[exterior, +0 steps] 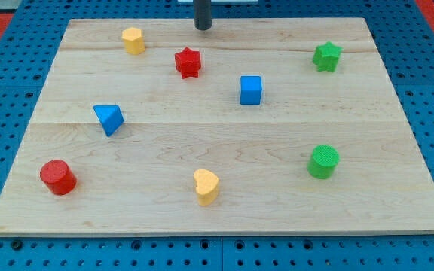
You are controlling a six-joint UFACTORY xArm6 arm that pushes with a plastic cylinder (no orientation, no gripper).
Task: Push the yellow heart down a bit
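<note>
The yellow heart lies near the view's bottom, in the middle of the wooden board. My tip is at the view's top edge of the board, far above the heart. It stands just above and right of the red star and right of the yellow hexagonal block. It touches no block.
A blue cube sits right of centre. A blue triangle is at the left. A red cylinder is at the bottom left. A green star is at the top right, a green cylinder at the lower right.
</note>
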